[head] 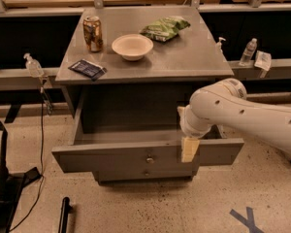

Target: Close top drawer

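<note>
Speckled floor (136, 208); white arm (247, 115) bends down from the right, gripper (189, 150) at the open top drawer's (111, 160) front edge, grip unclear.

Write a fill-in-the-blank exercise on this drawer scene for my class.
The top drawer stands ____.
The gripper hangs at its front, on the picture's ____ side of the knob.
Between the can and the green bag sits a white ____.
Missing words: open; right; bowl.

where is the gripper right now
In the camera view, the gripper hangs over the front panel of the open top drawer, just right of its knob.
</note>
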